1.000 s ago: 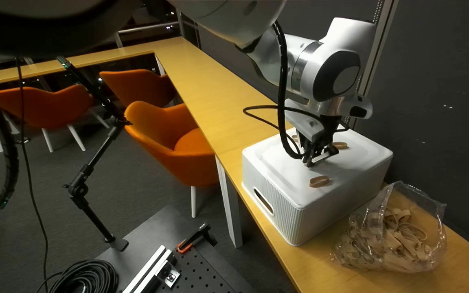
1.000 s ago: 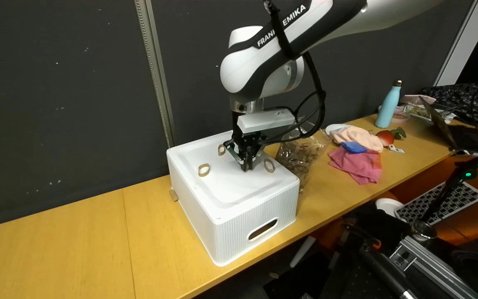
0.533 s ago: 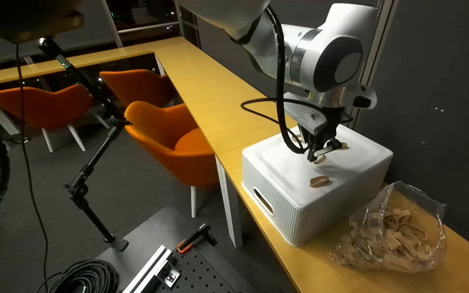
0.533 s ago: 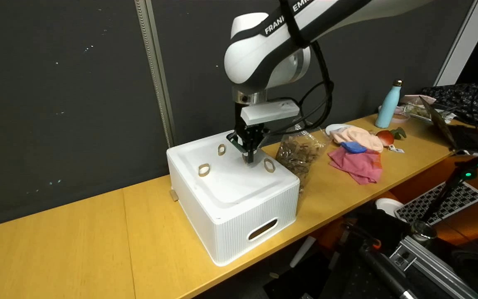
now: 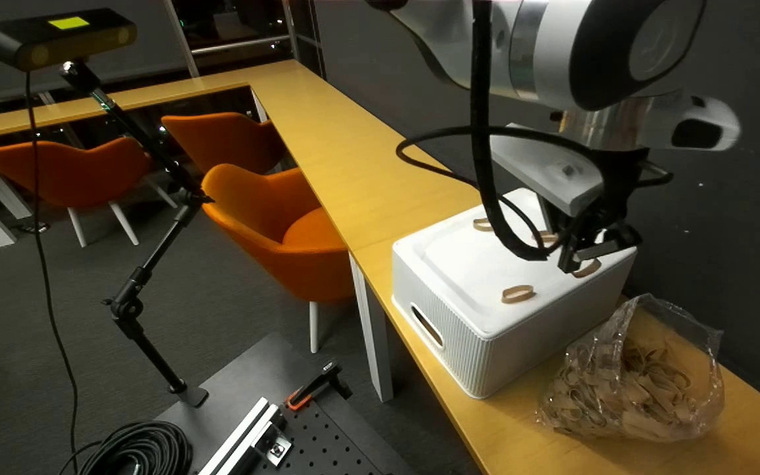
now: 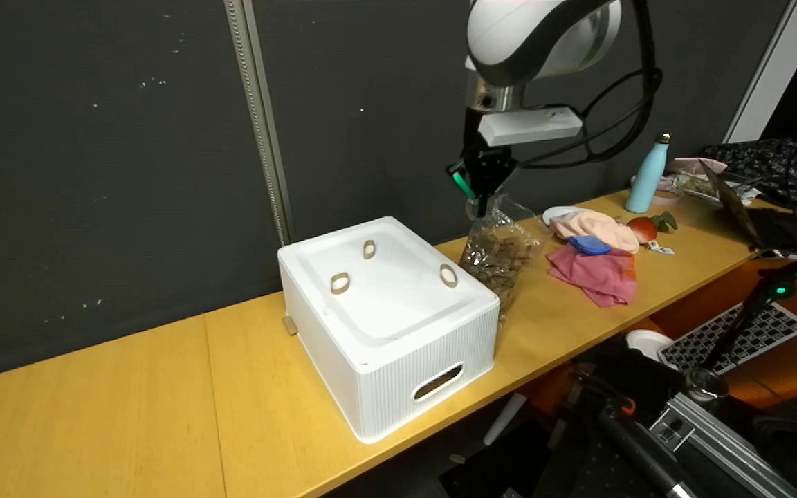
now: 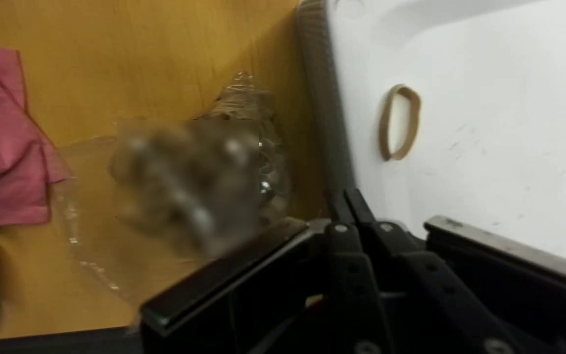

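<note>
One tan band point(image 5: 588, 269) — at tip of pincer point(image 7: 344, 194) | jaws — clamped onto it

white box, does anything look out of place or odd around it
One thing may be astray: in an exterior view, a small tan piece lies on the table at the foot of the white box, apart from the three rubber bands on top.

In an exterior view, the gripper point(image 5: 570, 261) at three o'clock pinches a tan band point(image 5: 588, 268); a clear bag point(image 5: 631, 392) sits at four.
</note>
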`<state>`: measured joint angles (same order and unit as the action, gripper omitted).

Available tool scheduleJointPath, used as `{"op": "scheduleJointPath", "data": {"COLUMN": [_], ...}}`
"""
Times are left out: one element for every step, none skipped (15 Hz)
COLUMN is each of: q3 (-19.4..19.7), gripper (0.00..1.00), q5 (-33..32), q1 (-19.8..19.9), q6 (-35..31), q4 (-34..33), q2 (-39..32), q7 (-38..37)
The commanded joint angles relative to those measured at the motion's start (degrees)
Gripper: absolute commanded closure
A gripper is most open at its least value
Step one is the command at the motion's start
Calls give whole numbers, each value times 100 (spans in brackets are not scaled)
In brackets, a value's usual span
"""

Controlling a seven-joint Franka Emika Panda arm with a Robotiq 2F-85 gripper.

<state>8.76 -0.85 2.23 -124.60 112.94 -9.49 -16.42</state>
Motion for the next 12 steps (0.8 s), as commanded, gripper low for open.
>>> {"op": "scheduleJointPath", "data": {"q3": [214, 273, 319, 357, 391, 412, 431, 441, 449, 447, 440, 433], "gripper": [99, 99, 99, 99, 99, 99, 99, 99, 99, 99, 99, 99], "q5": [-143, -115, -64, -41, 13, 19, 47, 84, 101, 111, 131, 141], "q1": [409, 531, 639, 722, 805, 861, 919, 958, 985, 1005, 1014, 1018], "q6": [27, 21, 33, 34, 9, 19, -17, -47, -70, -78, -72, -75], "q4": [324, 259, 192, 147, 110, 96, 100, 109, 103, 82, 62, 53], "q2": [525, 510, 481, 464, 380, 332, 243, 179, 104, 17, -66, -141], "q7": [19, 67, 112, 116, 146, 122, 125, 141, 145, 154, 160, 161]}}
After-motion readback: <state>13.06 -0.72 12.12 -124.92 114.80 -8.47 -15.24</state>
